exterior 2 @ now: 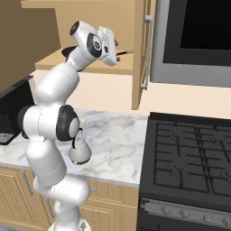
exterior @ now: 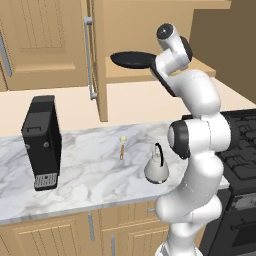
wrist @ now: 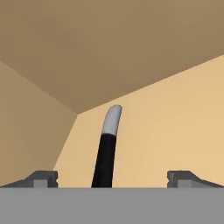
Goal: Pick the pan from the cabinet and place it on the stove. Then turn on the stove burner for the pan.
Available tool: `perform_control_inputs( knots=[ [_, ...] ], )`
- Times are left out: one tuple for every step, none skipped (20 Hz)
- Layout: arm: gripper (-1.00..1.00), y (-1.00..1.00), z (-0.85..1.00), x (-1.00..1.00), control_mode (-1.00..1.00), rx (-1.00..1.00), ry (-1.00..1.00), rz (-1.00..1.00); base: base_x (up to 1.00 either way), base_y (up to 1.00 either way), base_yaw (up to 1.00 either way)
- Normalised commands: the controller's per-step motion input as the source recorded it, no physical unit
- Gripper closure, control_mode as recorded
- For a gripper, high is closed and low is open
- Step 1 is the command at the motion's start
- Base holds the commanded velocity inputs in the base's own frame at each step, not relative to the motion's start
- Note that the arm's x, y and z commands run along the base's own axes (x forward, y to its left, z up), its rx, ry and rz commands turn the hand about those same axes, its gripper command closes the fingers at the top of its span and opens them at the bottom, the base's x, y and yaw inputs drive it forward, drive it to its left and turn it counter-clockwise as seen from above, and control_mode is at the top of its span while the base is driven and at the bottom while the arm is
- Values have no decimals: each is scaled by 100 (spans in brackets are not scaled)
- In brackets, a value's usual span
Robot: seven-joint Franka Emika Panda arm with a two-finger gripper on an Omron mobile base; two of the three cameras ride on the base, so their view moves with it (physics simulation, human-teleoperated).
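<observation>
The black pan [exterior: 132,59] lies on the shelf of the open tan cabinet [exterior: 150,76], its dish toward the left. In the right base view the pan [exterior 2: 68,51] peeks out behind the raised arm. The pan's handle [wrist: 106,151], black with a silver tip, runs up between my fingertips in the hand view. My gripper [wrist: 113,178] is open wide, one fingertip [wrist: 42,178] on each side of the handle and neither touching it. The black stove [exterior 2: 189,153] stands to the right of the counter, its grates bare.
A silver kettle [exterior: 156,168] stands on the marble counter [exterior: 90,170] close to my arm. The black coffee machine [exterior: 42,141] is at the counter's left. The open cabinet door [exterior: 98,60] hangs left of the pan. The stove's knobs [exterior 2: 180,211] line its front panel.
</observation>
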Motion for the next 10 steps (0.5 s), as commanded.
perform_control_inputs(
  knots=[
    [-100, -16, -9, 31, -100, 2, 0, 0, 0, 0, 0],
    [-100, -17, -9, 33, -100, 2, 0, 0, 0, 0, 0],
    [-100, -18, -10, 31, -100, 2, 0, 0, 0, 0, 0],
    [-100, -16, -11, 33, -100, 2, 1, 0, 0, 0, 0],
    [-100, -14, -12, 31, -100, 2, 1, 0, 0, 0, 0],
    [-100, -13, -12, 32, -100, 2, 1, 0, 0, 0, 0],
    [-100, -14, -14, 32, -100, 1, 1, 0, 0, 0, 0],
    [-100, -15, -14, 32, -100, 2, 1, 0, 0, 0, 0],
    [-100, -13, -16, 31, -100, 1, 1, 0, 0, 0, 0],
    [-100, -14, -17, 30, -100, 1, 1, 0, 0, 0, 0]
  ],
)
